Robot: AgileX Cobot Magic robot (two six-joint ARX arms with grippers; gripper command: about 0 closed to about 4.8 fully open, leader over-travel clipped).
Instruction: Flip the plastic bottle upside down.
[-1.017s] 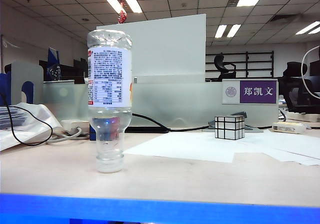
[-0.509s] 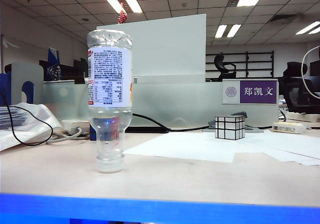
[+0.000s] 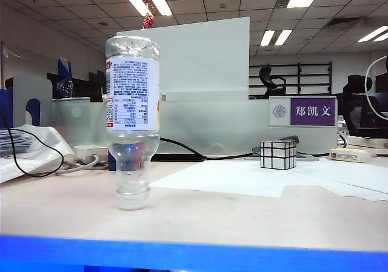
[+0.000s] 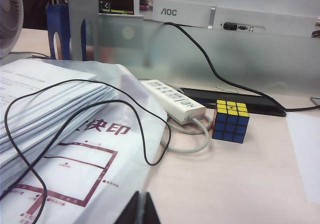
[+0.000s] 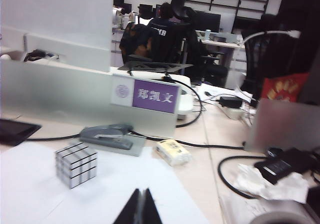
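Bottle: plastic bottle stands inverted at left of the exterior frame, cap down on the table, base up, nothing gripping it.
Left gripper: fingers pressed together, empty, above the edge of a paper stack; colored cube and power strip lie beyond it.
Right gripper: fingers pressed together, empty, over white paper; silver cube and stapler lie ahead.
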